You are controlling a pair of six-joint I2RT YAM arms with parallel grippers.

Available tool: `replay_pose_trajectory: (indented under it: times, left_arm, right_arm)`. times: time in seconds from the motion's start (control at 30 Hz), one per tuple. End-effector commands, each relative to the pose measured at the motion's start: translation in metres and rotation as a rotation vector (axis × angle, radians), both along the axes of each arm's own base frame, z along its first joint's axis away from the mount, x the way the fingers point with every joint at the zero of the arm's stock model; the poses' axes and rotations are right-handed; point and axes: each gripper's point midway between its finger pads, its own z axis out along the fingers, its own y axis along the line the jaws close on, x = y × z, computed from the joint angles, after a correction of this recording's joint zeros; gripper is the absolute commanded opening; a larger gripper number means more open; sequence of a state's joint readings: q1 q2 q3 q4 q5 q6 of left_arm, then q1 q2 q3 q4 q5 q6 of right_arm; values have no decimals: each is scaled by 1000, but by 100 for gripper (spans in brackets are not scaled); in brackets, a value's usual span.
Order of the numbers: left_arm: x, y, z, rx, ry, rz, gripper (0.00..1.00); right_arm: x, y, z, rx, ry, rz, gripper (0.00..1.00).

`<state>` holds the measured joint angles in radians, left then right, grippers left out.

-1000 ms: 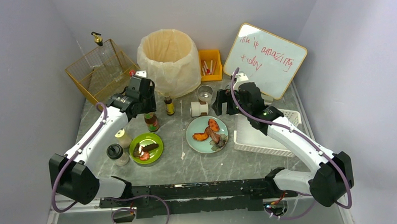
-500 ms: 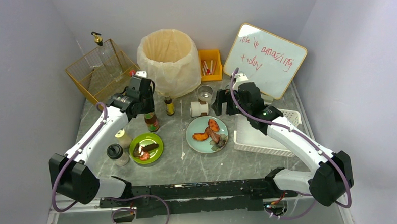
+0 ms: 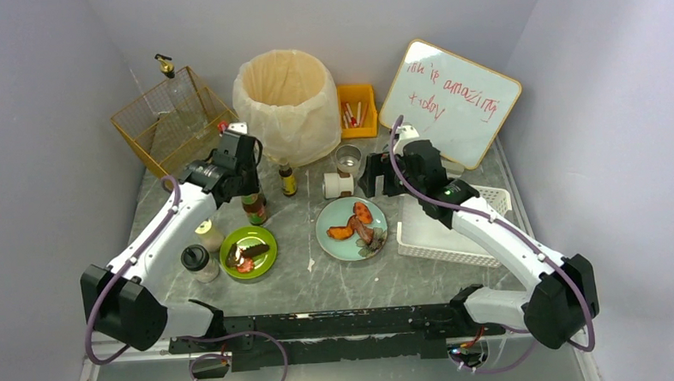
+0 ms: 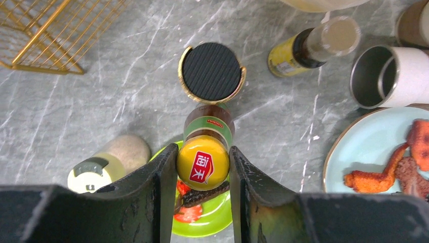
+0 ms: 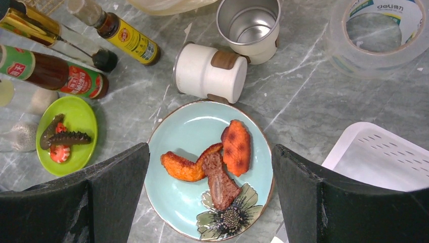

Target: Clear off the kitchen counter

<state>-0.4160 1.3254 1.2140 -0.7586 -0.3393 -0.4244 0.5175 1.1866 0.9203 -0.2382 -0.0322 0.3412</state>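
The grey marble kitchen counter (image 3: pixel 337 276) holds dishes and bottles. My left gripper (image 3: pixel 246 189) is shut on the yellow cap of a brown sauce bottle (image 3: pixel 254 209). In the left wrist view the cap (image 4: pixel 203 161) sits clamped between both fingers, over the green plate (image 4: pixel 217 217). My right gripper (image 3: pixel 376 178) is open and empty. In the right wrist view it (image 5: pixel 210 149) hovers wide above the blue plate (image 5: pixel 182 136) of fried food. The blue plate (image 3: pixel 336 246) is at mid-counter.
A green plate (image 3: pixel 264 261), a cream shaker (image 3: pixel 208 235) and a black-lidded cup (image 3: pixel 197 261) are near left. A white cup on its side (image 3: pixel 338 184), metal cup (image 3: pixel 347 160) and small bottle (image 3: pixel 288 180) are behind. The bagged bin (image 3: pixel 285 94), wire basket (image 3: pixel 167 121) and white basket (image 3: pixel 451 228) ring them.
My left gripper has closed on the sauce bottle. The right arm has barely moved.
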Motion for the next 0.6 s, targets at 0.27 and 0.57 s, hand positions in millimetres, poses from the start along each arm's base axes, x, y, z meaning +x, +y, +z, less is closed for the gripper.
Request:
replay_pose_trajectory:
  times: [0.27,0.57]
  left_arm:
    - [0,36,74,27,-200,154,5]
    - [29,58,110,6,-289,203,5]
  right_arm:
    - [5,7,10,37,-33,20,94]
    - [4,2,12,23,-43,10,94]
